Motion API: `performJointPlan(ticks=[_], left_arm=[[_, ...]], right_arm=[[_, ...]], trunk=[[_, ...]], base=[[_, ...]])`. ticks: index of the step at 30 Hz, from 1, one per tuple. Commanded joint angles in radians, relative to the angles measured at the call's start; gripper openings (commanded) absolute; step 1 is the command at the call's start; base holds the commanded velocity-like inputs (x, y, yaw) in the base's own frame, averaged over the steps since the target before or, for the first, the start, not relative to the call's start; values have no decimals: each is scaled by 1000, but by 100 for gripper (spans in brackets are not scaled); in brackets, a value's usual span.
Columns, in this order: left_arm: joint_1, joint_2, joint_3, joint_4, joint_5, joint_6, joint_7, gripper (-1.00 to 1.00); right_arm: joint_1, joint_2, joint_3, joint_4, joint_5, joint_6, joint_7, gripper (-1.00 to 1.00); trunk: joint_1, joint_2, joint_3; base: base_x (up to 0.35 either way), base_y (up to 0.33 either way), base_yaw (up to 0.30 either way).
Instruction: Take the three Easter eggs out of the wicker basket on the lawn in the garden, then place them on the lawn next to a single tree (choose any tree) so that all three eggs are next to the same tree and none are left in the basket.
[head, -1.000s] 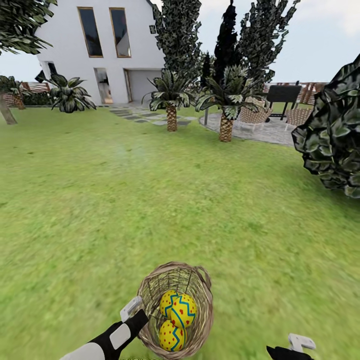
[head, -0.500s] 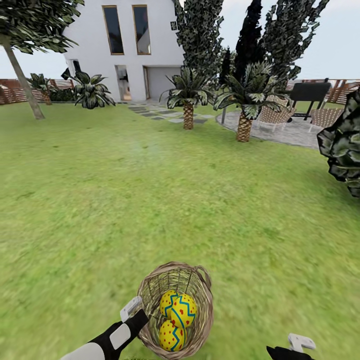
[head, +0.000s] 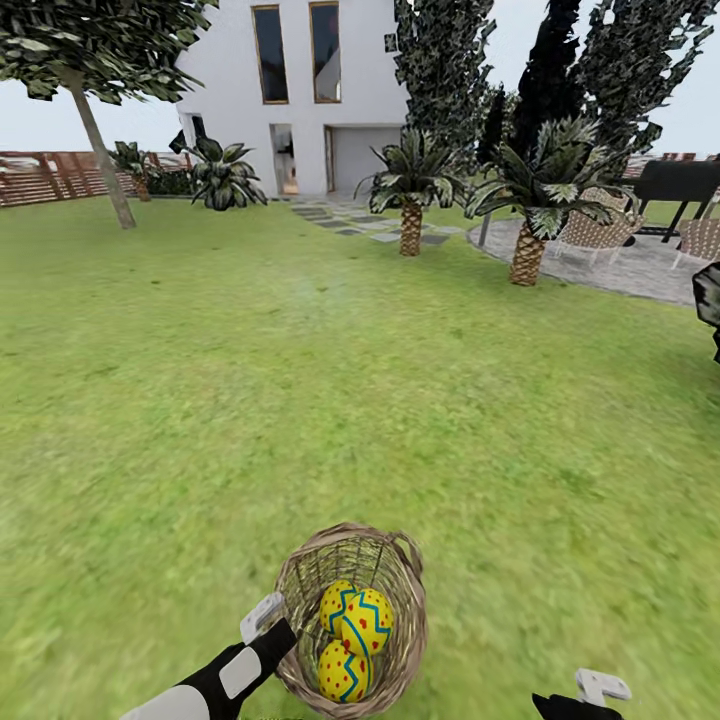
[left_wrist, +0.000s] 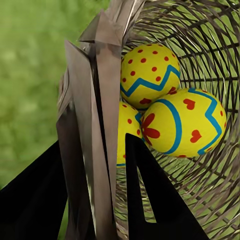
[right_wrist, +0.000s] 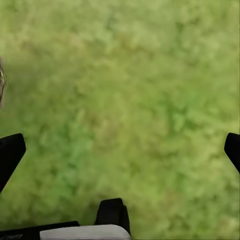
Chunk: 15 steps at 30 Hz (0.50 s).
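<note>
Three eggs (head: 352, 630) lie together in the basket (head: 400, 580), touching one another; each is yellow with blue zigzag bands and red marks. In the left wrist view two eggs (left_wrist: 165, 102) sit side by side against the weave, the third partly hidden behind a gripper finger. The basket (left_wrist: 210, 65) is carried above the lawn (head: 300, 400), tilted with its open mouth toward the head camera. The left gripper (head: 268, 618) is clamped on the basket's rim: in the left wrist view its fingers (left_wrist: 145, 195) pinch the woven wall between them, one inside beside the eggs, one outside. The right gripper (right_wrist: 120, 150) hangs over bare grass with its two dark fingertips spread wide, holding nothing; in the head view its white tip shows at the lower right. The lawn (right_wrist: 130, 90) stretches ahead, green with yellowish patches. A tree (head: 100, 160) with a pale leaning trunk stands at the far left edge of the lawn, before a brown slat fence (head: 40, 178). Two palms (head: 412, 205) and dark conical trees (head: 440, 70) stand at the far side, near the white house (head: 300, 90) and grey paving (head: 620, 265).
</note>
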<state>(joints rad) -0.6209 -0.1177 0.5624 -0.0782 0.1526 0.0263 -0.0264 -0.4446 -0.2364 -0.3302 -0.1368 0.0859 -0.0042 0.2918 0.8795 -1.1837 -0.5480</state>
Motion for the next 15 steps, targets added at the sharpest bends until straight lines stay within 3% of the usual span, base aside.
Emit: performJointPlan(ticks=[1, 7, 9, 15], left_arm=[[0, 0, 1, -2, 12, 3, -3, -100], [0, 0, 2, -2, 12, 3, -3, -100], [0, 0, 2, -2, 12, 3, -3, -100], [0, 0, 2, -2, 12, 3, -3, -100]], right_arm=[[0, 1, -9, 3, 9, -1, 2, 100], [0, 2, -7, 7, 13, -2, -5, 100], [0, 3, -8, 9, 65, -5, -11, 100], [0, 5, -7, 10, 85, -7, -32, 100]], trunk=[[-4, 7, 1], [-27, 49, 14], [-35, 63, 18], [-58, 105, 31]], base=[[0, 0, 223], [0, 0, 223], [0, 0, 223], [0, 0, 223]])
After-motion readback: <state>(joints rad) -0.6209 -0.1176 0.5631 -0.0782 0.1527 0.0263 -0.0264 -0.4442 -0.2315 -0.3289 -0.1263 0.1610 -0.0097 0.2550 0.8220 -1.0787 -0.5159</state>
